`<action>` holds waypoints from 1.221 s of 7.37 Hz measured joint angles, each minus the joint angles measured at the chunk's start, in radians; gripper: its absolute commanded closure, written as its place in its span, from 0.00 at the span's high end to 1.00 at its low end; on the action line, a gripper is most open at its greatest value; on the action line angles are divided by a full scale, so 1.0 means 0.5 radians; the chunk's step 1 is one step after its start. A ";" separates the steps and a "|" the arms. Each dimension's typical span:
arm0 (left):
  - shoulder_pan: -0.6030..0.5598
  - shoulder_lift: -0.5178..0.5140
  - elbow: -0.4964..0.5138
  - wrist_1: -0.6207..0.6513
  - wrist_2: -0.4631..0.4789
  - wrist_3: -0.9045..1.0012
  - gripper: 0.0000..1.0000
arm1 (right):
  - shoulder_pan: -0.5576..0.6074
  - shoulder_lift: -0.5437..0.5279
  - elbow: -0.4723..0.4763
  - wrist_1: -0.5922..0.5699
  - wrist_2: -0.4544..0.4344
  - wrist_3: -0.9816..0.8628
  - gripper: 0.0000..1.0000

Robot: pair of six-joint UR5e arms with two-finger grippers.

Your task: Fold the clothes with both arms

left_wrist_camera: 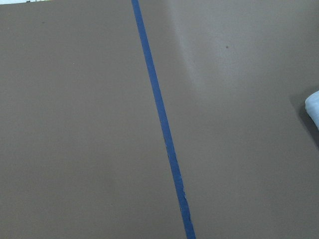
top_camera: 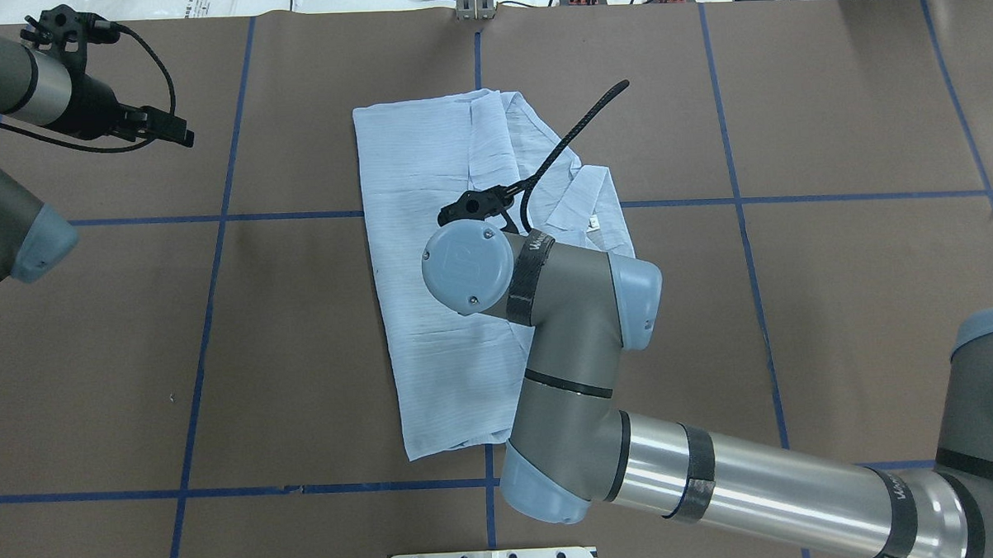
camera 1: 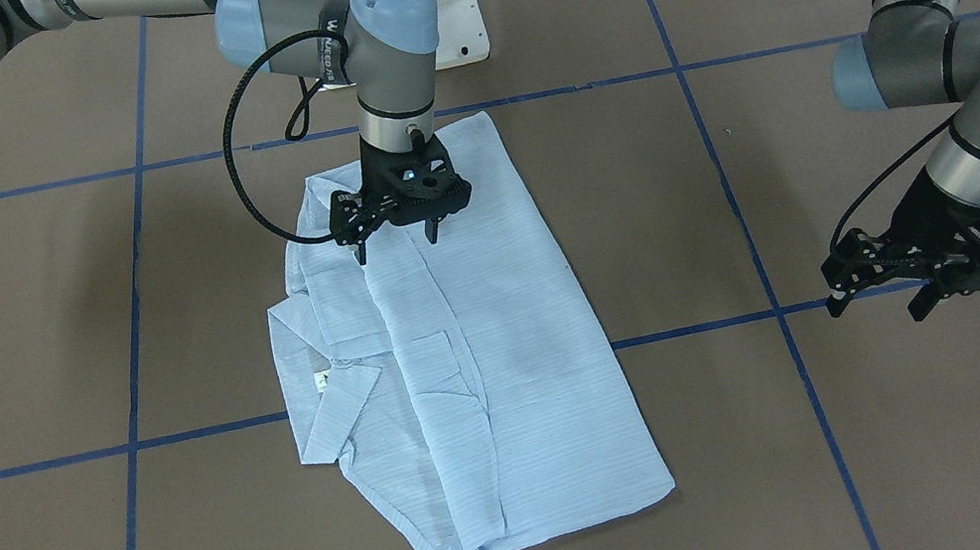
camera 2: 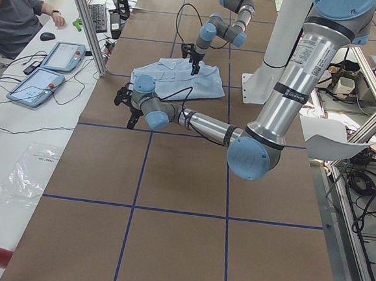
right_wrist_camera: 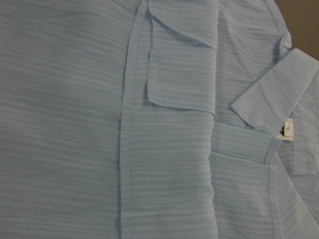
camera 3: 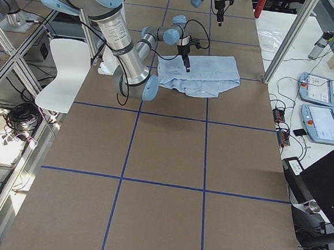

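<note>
A light blue striped shirt (camera 1: 500, 334) lies folded into a long panel on the brown-papered table (camera 1: 6, 330), across a grid of blue tape lines (camera 1: 205, 432). Seen from across the table, its nearest end lies well past the closest crosswise tape line, and its collar (camera 1: 341, 404) points to that view's left. A small white tag (camera 1: 321, 380) lies beside the collar, with the chest pocket (camera 1: 426, 357) toward the middle.

Off to the right and well clear of the cloth, the left gripper (camera 1: 877, 309) hangs over a tape line. Its fingers are spread with nothing between them, and they tilt down and sideways toward the shirt. The left arm (camera 1: 978, 128) bends back on itself at the wrist joints above it.

Beyond that, the right arm (camera 1: 390, 51) reaches in low across the table, its last joint turned straight down. The right gripper (camera 1: 396, 246) points vertically at the shirt's far portion beside the button placket. Its jaws are parted and hold nothing, and whether the tips touch the fabric cannot be told. Behind it stands the white pedestal base (camera 1: 453, 9).
</note>
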 measured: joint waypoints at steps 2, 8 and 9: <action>0.000 0.002 0.000 0.000 -0.001 0.000 1.00 | -0.034 0.002 -0.022 -0.066 -0.025 -0.058 1.00; 0.000 0.002 0.000 0.000 -0.003 0.000 1.00 | -0.063 0.030 -0.132 -0.094 -0.079 -0.119 1.00; 0.000 0.002 0.000 0.000 -0.003 0.000 1.00 | -0.063 0.031 -0.136 -0.119 -0.082 -0.144 1.00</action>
